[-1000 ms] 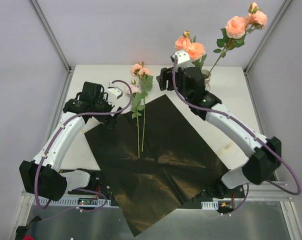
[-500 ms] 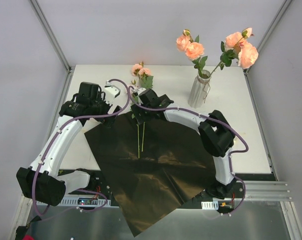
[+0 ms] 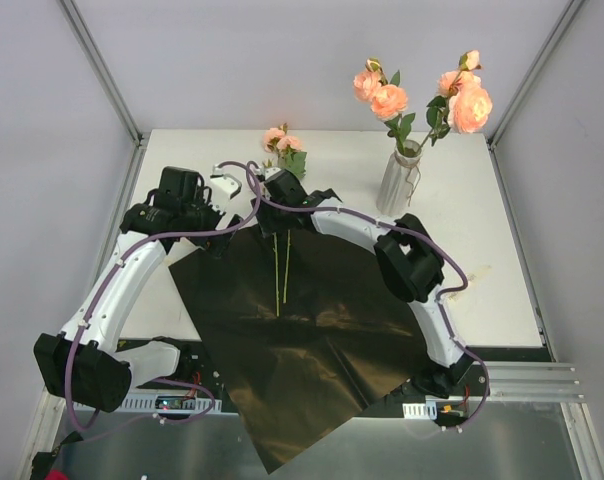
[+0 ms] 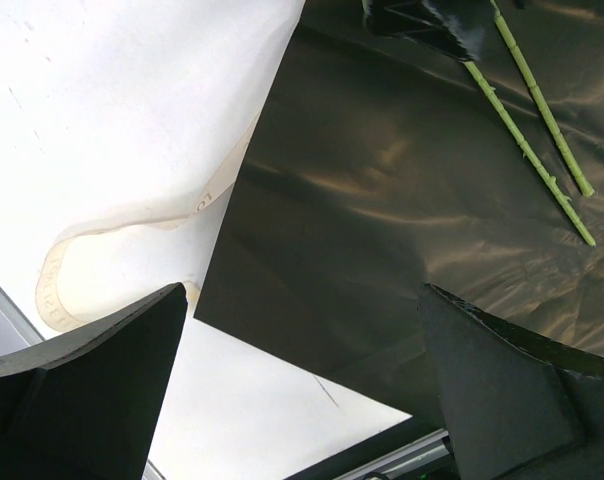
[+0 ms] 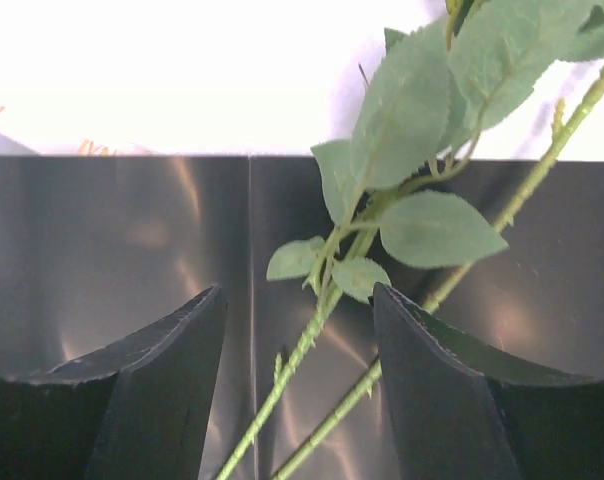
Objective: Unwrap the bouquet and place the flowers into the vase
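The bouquet lies unwrapped: its black paper sheet (image 3: 312, 340) is spread flat across the table front. Two flowers (image 3: 280, 140) lie on the sheet's far edge, thin stems (image 3: 280, 275) pointing toward me. Other peach-pink roses (image 3: 382, 95) stand in the ribbed pale vase (image 3: 397, 183) at the back right. My right gripper (image 3: 282, 212) hangs low over the lying stems. In the right wrist view it (image 5: 297, 292) is open, with both stems (image 5: 312, 345) and leaves (image 5: 432, 230) between its fingers, untouched. My left gripper (image 3: 217, 232) stands wide open over the sheet's left corner (image 4: 304, 290), holding nothing.
A loose cream ribbon (image 4: 112, 240) curls on the white table (image 3: 482, 240) beside the sheet's left edge. The sheet overhangs the table's near edge. Grey enclosure walls and metal posts (image 3: 102, 70) ring the table.
My right arm swung left from the vase and came down over the two lying stems, its jaws narrowing a little. The roses in the vase swayed. The left arm stayed put.
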Tool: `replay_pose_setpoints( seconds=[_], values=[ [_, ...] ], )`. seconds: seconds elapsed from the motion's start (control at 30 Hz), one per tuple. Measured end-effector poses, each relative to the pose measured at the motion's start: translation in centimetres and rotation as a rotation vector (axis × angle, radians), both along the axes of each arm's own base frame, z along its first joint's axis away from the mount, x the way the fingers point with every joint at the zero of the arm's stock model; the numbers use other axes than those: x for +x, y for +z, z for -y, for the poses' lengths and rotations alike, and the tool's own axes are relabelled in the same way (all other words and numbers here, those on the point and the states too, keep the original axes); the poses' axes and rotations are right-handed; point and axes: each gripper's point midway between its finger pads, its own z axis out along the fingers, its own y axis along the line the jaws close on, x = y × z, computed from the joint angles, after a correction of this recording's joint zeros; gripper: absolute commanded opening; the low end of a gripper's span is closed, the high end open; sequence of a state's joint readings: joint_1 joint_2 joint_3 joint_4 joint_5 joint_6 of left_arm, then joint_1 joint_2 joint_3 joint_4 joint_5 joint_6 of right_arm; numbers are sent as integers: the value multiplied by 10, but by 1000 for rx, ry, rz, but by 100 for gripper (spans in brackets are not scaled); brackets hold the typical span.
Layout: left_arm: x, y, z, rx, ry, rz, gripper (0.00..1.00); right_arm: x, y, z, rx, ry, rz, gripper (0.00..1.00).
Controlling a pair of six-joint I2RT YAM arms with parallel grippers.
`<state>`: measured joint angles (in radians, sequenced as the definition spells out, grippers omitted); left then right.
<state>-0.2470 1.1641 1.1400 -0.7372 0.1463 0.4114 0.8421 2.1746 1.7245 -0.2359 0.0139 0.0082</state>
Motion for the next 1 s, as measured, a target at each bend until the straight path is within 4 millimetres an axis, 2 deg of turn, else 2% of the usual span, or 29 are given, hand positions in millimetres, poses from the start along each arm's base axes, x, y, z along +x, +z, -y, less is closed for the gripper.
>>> replay_pose_setpoints(
  seconds=[0.2,0.43,0.53,0.63,0.67,0.73,0.77,0.87,1.0],
  values=[
    [-2,-2,-1,5,-6,-1,99,10,-20,-10,-16,-34,-33,57],
    [-2,-1,-1,11,-15,4,99,11,-39,-2,-77,-64,-60,57],
    [-2,-1,-1,11,-15,4,99,11,-41,1,-88,-71,-62,52],
    [-2,-2,-1,11,-15,3,99,12,-42,3,-96,-76,-64,42],
    [-2,-2,-1,11,-16,3,99,12,-42,2,-96,-78,-64,33],
    [-2,-3,-1,12,-16,1,99,14,-43,1,-92,-86,-67,24],
    [-3,-3,-1,12,-16,-1,99,14,-43,1,-89,-92,-71,15],
    [-4,-6,-2,14,-17,-6,99,15,-39,-1,-73,-114,-82,1],
    [-4,-6,-2,15,-17,-8,99,23,-21,-10,-27,-127,-59,1]
  ],
)
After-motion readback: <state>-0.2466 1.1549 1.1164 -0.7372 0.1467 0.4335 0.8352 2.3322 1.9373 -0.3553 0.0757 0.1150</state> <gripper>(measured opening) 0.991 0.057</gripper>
